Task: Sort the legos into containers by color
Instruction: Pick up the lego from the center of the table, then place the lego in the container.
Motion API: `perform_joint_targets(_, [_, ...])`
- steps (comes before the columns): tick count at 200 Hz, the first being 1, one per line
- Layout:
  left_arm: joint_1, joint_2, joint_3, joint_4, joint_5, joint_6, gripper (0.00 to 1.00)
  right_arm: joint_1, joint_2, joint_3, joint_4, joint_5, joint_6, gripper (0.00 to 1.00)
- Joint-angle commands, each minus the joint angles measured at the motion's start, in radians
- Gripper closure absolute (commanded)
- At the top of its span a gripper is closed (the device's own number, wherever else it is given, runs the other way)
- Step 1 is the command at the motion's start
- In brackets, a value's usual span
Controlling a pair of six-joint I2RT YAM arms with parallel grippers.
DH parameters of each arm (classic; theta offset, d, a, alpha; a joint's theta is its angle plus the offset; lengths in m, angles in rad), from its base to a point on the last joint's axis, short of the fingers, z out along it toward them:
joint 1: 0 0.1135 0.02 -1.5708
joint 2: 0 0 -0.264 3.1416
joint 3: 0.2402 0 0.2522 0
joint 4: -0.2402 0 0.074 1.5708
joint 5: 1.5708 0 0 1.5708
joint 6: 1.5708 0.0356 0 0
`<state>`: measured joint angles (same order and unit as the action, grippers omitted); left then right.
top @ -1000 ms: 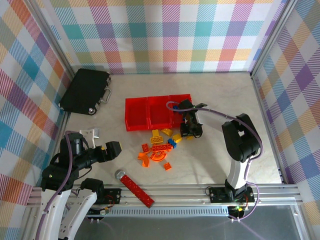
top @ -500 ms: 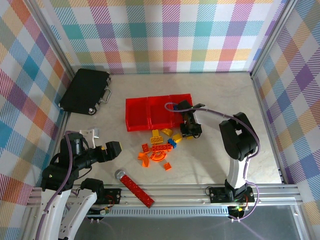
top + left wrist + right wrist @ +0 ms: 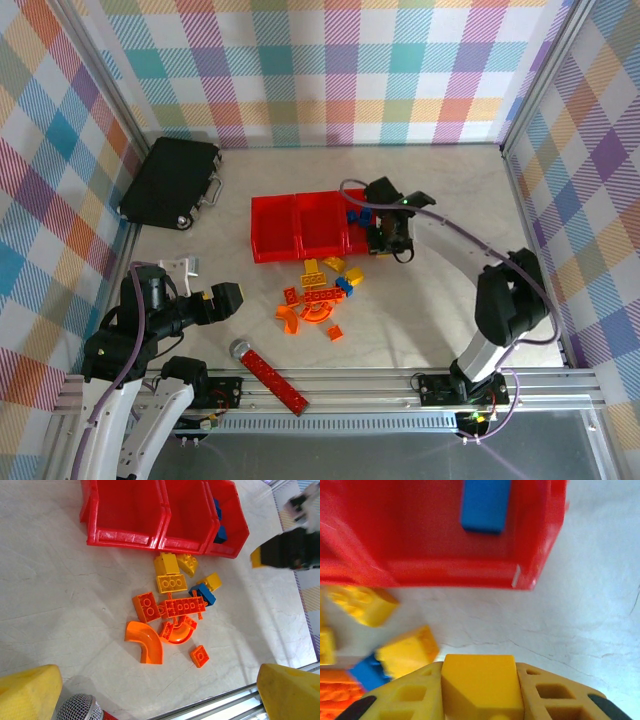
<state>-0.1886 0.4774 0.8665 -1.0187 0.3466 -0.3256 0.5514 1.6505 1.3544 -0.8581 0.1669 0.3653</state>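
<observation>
1. Marble-look tabletop (image 3: 200,240), plaid walls round it. The containers (image 3: 275,248) sit mid-table, a red row of three.
2. My right gripper (image 3: 392,245) hangs just off the containers' right-hand end, at the near corner. Its fingers (image 3: 555,695) pinch a yellow brick (image 3: 479,682) between them, which is clear in the wrist view.
3. The right-hand bin of the containers holds blue bricks (image 3: 485,504). The other two look empty from above.
4. Loose legos (image 3: 320,297) lie in a clump just on the near side of the containers: orange, yellow, a little blue.
5. My left gripper (image 3: 222,298) is well off to the near-left of the containers, fingers (image 3: 30,692) spread wide, holding nothing.
6. Step as I read it: pick is done, carry to a bin is in hand. It's early in the job, with most of the clump unsorted.
7. Next move calls for shifting left along the containers past the blue bin, centring over the middle or left one, clearing the rim, then releasing. Letting go at the current spot risks yellow landing with blue, or on the table.
</observation>
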Motion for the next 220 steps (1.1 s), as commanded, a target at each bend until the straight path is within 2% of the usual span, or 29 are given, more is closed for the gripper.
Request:
perform_joint_targets(1, [-0.009,-0.009,-0.008,-0.004,0.0,-0.01,0.0,0.012,-0.04,0.09,-0.034,-0.083,0.008,0.75])
perform_joint_targets(35, [-0.009,-0.008,-0.006,-0.006,-0.003,-0.012,0.0,0.043,0.02,0.236,-0.013,-0.161,0.03,0.74])
perform_joint_targets(103, [-0.01,-0.012,-0.007,-0.006,-0.005,-0.014,0.0,0.077,0.296,0.514,-0.002,-0.22,0.04,0.74])
perform_joint_targets(173, [-0.009,-0.013,-0.008,-0.006,-0.002,-0.014,0.0,0.099,0.496,0.628,0.03,-0.27,0.065,0.73])
perform_joint_targets(220, [-0.01,-0.014,-0.008,-0.004,-0.003,-0.013,0.0,0.107,0.544,0.643,0.027,-0.254,0.072,0.64])
